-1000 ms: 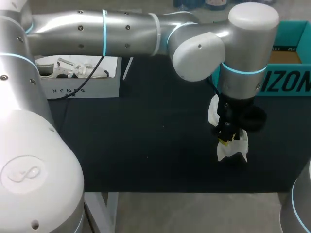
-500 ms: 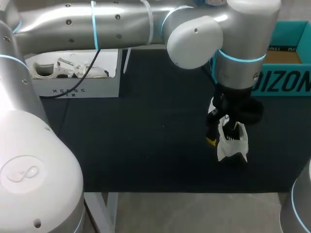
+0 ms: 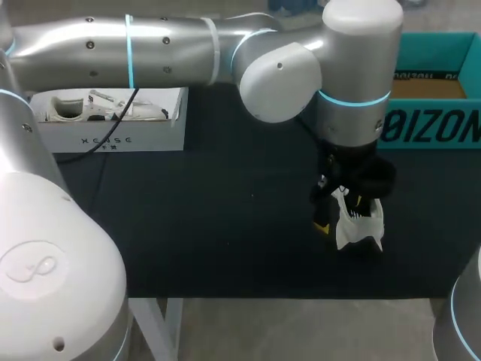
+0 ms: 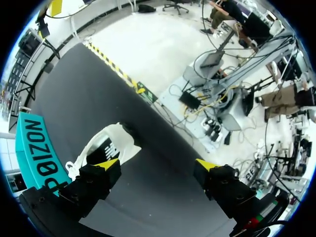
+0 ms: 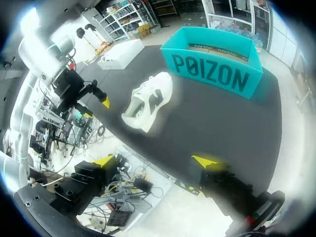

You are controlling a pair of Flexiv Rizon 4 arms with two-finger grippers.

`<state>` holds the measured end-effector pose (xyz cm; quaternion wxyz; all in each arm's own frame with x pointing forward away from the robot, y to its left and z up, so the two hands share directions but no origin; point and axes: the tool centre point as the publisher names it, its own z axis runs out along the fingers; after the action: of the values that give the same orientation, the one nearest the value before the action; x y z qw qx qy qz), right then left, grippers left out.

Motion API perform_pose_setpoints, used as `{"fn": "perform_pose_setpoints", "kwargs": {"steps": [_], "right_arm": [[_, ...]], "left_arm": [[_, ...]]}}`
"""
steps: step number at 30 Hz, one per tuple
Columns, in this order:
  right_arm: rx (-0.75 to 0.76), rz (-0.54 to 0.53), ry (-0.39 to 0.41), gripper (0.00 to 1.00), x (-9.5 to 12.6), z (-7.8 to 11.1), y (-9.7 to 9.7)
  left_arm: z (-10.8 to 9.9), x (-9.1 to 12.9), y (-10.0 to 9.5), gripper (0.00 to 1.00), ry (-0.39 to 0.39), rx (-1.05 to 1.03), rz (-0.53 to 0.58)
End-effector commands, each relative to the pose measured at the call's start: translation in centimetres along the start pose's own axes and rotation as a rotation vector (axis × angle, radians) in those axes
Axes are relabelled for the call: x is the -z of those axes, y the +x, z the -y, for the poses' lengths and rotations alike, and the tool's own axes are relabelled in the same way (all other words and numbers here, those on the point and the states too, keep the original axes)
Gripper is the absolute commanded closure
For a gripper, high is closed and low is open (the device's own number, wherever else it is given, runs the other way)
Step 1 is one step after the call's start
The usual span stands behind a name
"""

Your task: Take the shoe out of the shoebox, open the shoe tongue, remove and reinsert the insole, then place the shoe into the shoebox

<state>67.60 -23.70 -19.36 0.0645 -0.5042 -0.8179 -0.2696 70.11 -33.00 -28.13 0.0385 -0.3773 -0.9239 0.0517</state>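
After hovering over shoe (image 3: pixel 361 226), left gripper (image 4: pixel 157 165) still there, open.

The desk (image 3: pixel 210 226) lies bare across its middle and front left, a wide passage between the white box (image 3: pixel 113 135) at the back left and the shoe (image 3: pixel 361 226) near the front right. A black cable (image 3: pixel 98 145) trails over the white box's front wall. The left arm (image 3: pixel 188 45) spans the back above the white box. Its end effector (image 3: pixel 340 214) hangs at the shoe, fingers spread wide, blocking the shoe's top and left side. The teal shoebox (image 3: pixel 428 128) stands close behind the shoe. The shoe's right side is open. The right end effector (image 5: pixel 154 162), fingers apart, is off the desk's edge, with bare desk between it and the shoe.
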Motion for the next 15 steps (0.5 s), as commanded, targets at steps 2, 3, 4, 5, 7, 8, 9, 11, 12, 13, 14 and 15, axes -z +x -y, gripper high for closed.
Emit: {"fn": "perform_pose_setpoints", "kwargs": {"steps": [2, 3, 4, 5, 7, 8, 9, 11, 12, 13, 14, 15], "right_arm": [[0.0, 0.003, 0.0, 0.0, -0.02, 0.11, 0.08], [0.0, 0.003, 0.0, 0.0, -0.02, 0.11, 0.08], [0.0, 0.003, 0.0, 0.0, -0.02, 0.11, 0.08], [0.0, 0.003, 0.0, 0.0, -0.02, 0.11, 0.08], [0.0, 0.003, 0.0, 0.0, -0.02, 0.11, 0.08], [0.0, 0.003, 0.0, 0.0, -0.02, 0.11, 0.08], [0.0, 0.003, 0.0, 0.0, -0.02, 0.11, 0.08], [0.0, 0.003, 0.0, 0.0, -0.02, 0.11, 0.08], [0.0, 0.003, 0.0, 0.0, -0.02, 0.11, 0.08], [0.0, 0.003, 0.0, 0.0, -0.02, 0.11, 0.08], [0.0, 0.003, 0.0, 0.0, -0.02, 0.11, 0.08], [0.0, 0.003, 0.0, 0.0, -0.02, 0.11, 0.08]], "left_arm": [[-0.14, 0.06, 0.19, 0.0, 0.001, -0.002, 0.004], [-0.14, 0.06, 0.19, 0.0, 0.001, -0.002, 0.004], [-0.14, 0.06, 0.19, 0.0, 0.001, -0.002, 0.004], [-0.14, 0.06, 0.19, 0.0, 0.001, -0.002, 0.004], [-0.14, 0.06, 0.19, 0.0, 0.001, -0.002, 0.004], [-0.14, 0.06, 0.19, 0.0, 0.001, -0.002, 0.004], [-0.14, 0.06, 0.19, 0.0, 0.001, -0.002, 0.004], [-0.23, -0.02, 0.08, 0.0, 0.003, 0.041, 0.017], [-0.03, -0.13, 0.05, 0.0, -0.007, 0.061, -0.01], [0.09, -0.43, -0.03, 0.0, -0.082, 0.121, -0.03], [0.16, -0.59, -0.04, 0.0, -0.071, 0.159, -0.003], [0.28, -0.54, -0.02, 0.0, -0.049, 0.183, 0.013]]}}
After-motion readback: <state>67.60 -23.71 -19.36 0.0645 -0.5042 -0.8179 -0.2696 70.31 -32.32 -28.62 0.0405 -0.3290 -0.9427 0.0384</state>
